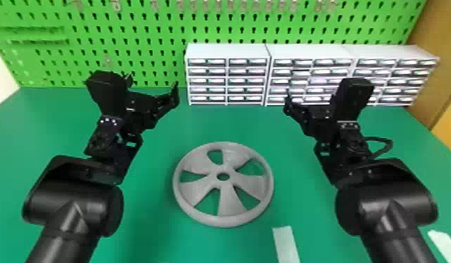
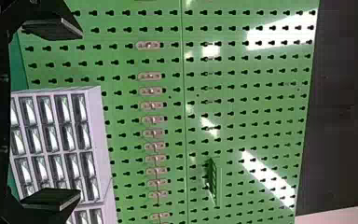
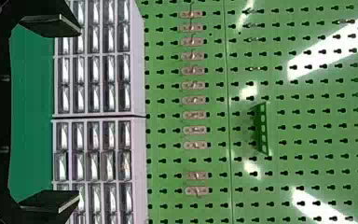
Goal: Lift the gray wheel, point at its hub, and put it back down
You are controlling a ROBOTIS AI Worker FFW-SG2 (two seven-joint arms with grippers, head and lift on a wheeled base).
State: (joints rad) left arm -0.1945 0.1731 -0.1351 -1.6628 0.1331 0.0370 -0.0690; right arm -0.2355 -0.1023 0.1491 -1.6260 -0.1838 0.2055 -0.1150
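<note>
The gray wheel (image 1: 228, 203) lies flat on the green table, its round hub hole facing up between curved spokes. To its left and farther back, my left gripper (image 1: 152, 85) is held above the table. My right gripper (image 1: 313, 94) mirrors it on the wheel's right side. In the left wrist view the fingers of my left gripper (image 2: 52, 112) stand wide apart with nothing between them. The right wrist view has my right gripper (image 3: 51, 114) spread just as wide, also holding nothing. Neither one touches the wheel.
White drawer cabinets (image 1: 228, 52) line the back of the green table (image 1: 147, 224), in front of a green pegboard (image 1: 147, 21). A pale strip (image 1: 286, 243) lies near the front edge, right of the wheel, and another strip (image 1: 444, 244) at the far right.
</note>
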